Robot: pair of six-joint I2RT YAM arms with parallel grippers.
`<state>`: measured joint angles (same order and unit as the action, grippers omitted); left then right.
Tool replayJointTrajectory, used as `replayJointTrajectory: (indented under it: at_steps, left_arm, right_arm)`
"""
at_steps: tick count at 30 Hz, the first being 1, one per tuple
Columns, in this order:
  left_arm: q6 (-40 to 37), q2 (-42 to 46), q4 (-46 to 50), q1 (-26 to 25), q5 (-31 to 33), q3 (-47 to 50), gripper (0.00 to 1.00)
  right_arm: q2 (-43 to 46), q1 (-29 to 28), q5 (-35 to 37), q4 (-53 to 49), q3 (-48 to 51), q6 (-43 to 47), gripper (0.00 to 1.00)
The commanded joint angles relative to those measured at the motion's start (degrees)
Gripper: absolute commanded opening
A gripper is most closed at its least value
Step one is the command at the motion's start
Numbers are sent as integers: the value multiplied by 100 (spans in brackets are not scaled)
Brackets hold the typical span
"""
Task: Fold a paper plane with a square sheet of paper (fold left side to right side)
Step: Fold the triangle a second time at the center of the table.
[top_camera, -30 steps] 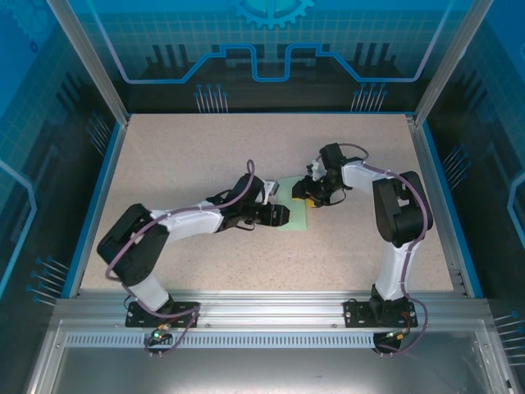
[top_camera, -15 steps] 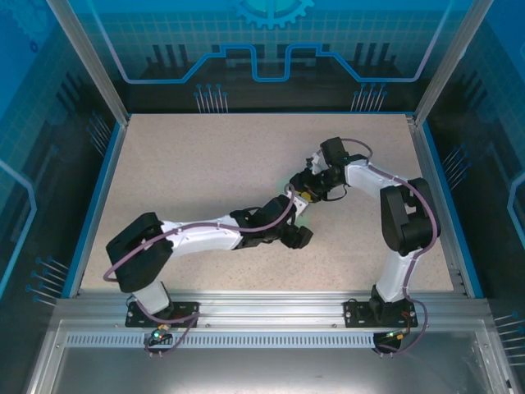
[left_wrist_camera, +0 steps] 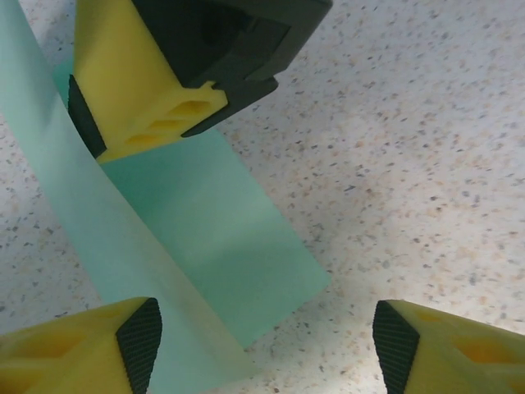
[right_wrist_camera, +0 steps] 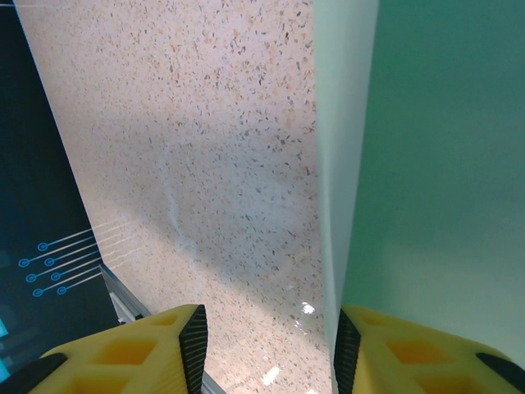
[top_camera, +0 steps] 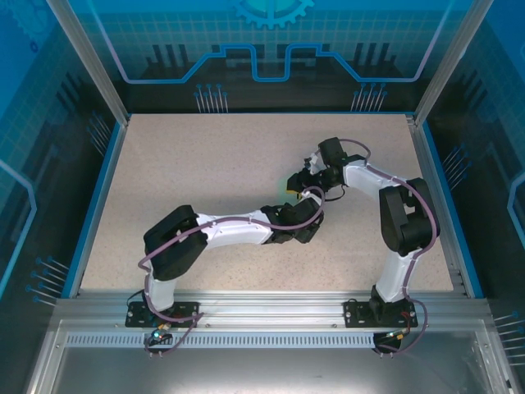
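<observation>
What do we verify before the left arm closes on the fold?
1. Left gripper open: ok, fingers wide apart.
2. Raised flap between the left fingers: ok, beside one pad, not pinched.
3. Right gripper pinching the paper: not ok, fingers apart, sheet against one pad.
4. Rest of the paper flat on the table: ok.
5. Edges aligned for the left-to-right fold: cannot tell.

The square sheet of paper (left_wrist_camera: pixel 215 238) overruns the left wrist view's edges.
</observation>
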<state>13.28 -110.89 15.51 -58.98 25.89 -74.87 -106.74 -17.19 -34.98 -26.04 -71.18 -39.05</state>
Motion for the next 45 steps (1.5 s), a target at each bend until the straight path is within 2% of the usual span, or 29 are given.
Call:
replayJointTrajectory:
  at_steps: [1, 12, 24, 30, 39, 45]
  left_arm:
    - [-106, -127, 417, -56, 497, -230, 68]
    - [-247, 98, 320, -96, 408, -80, 30]
    - [-236, 171, 393, -87, 252, -115, 4]
    - [-101, 312, 347, 24, -36, 27, 0]
    - [7, 559, 69, 215, -595, 341, 0]
    - [117, 689, -95, 413, -1081, 472, 0]
  right_arm:
    - [-18, -87, -90, -22, 75, -77, 46]
    - [-70, -95, 57, -169, 21, 27, 46]
    - [-104, -100, 134, -286, -71, 207, 46]
    - [117, -37, 253, -371, -161, 345, 48]
    - [757, 537, 487, -466, -256, 387, 77]
    - [1409, 1003, 777, -447, 256, 633, 76]
